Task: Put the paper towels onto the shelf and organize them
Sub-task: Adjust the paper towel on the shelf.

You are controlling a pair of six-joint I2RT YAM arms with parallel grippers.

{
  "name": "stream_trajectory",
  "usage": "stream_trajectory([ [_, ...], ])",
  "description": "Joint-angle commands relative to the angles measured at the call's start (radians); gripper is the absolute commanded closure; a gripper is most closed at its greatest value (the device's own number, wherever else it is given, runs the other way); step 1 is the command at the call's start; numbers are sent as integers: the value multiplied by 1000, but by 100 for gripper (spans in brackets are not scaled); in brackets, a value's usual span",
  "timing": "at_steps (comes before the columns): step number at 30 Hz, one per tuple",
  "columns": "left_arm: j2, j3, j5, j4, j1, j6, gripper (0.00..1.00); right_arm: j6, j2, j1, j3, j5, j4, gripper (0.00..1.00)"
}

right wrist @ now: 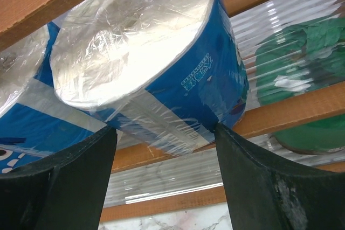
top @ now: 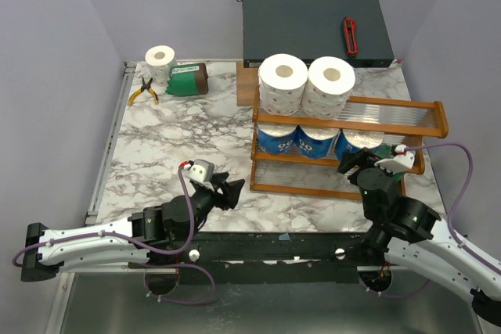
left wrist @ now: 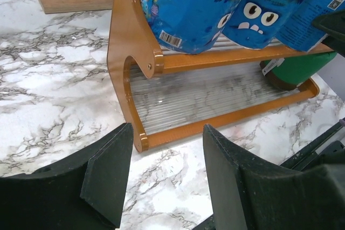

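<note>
Shelf [top: 344,146] stands right of centre on the marble tabletop [top: 180,138]. Three tiers, wood frame, clear ribbed plastic.
Top tier: two bare white paper towels, [top: 282,84] and [top: 330,84], upright, touching, at the left end.
Middle tier: three blue-wrapped rolls in a row, [top: 275,140], [top: 315,142], [top: 356,142].
Bottom tier: green-wrapped roll [left wrist: 294,68] at the right end, rest of the tier bare.
Off the shelf, upper left of the top view: a white roll [top: 160,60] upright and a green-wrapped roll [top: 186,80] on its side just beside it. Its white label is too small to read.
Yellow-handled pliers [top: 144,91] lie near them.
Dark metal box [top: 313,27] sits behind the shelf with a red tool [top: 350,35] on top.

Writing: the blue wrap shows a barcode [left wrist: 170,39], a cartoon monster face [left wrist: 253,17] with eyes and teeth, and a QR code [left wrist: 335,2]. The white lettering on the blue wrap in the right wrist view is unreadable, and no brand can be read.

Left end effector [top: 227,191] is well above the tabletop, just off the shelf's lower left corner, fingers spread, empty.
Right end effector [top: 362,163] is at the shelf front by the rightmost blue roll, fingers spread wide. That roll is framed between the tips and no grip shows.
</note>
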Motion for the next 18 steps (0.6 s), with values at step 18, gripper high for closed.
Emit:
stream_trajectory([
  [18, -31, -28, 9, 2, 18, -37, 43, -44, 56, 2, -61, 64, 148, 24],
])
